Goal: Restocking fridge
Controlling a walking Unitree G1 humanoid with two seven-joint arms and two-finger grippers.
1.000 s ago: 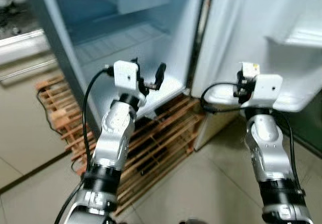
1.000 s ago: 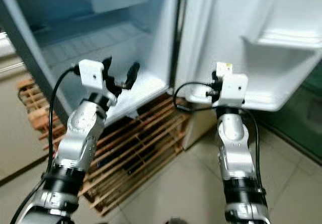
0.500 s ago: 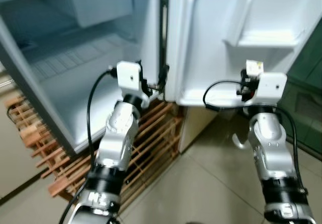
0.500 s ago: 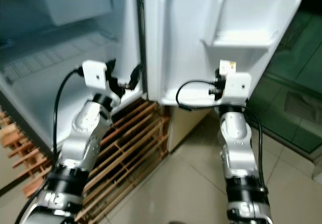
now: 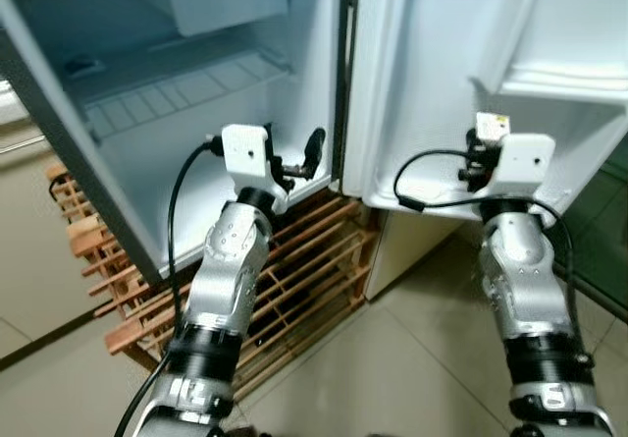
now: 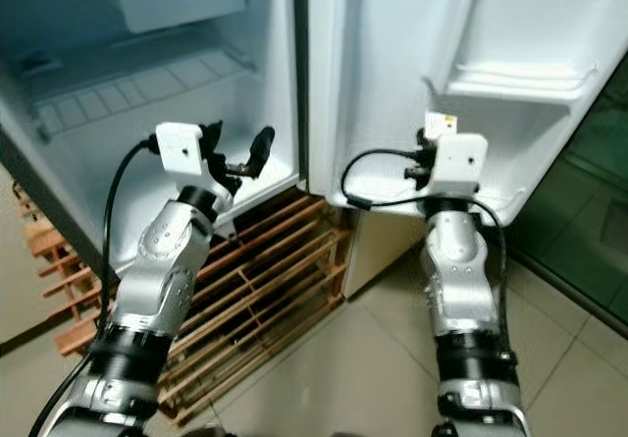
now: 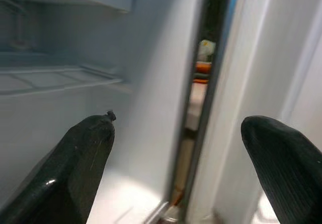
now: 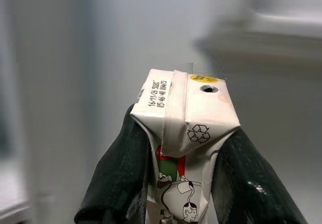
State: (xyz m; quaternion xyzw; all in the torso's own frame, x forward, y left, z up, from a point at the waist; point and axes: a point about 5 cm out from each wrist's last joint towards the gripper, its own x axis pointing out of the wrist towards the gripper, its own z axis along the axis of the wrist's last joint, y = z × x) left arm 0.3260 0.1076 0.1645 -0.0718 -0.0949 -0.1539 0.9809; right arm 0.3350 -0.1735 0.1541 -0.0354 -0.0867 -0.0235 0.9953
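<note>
White fridge [image 5: 245, 93] stands open on a wooden pallet [image 5: 314, 270]. Left gripper [image 5: 292, 157] raised at its front edge.
Left wrist: fingers [image 7: 80, 158] spread, empty.
Right wrist: right gripper [image 8: 176, 183] clamps a small carton [image 8: 183, 128] before the door [image 5: 442, 83].

View swings back left versus half a second ago: more of the fridge [image 5: 196, 113] interior and wooden pallet [image 5: 304, 280] shows, less green floor at right. Neither arm shifts relative to the other. Right hand [image 8: 176, 183] keeps the carton [image 8: 183, 133] clamped.
</note>
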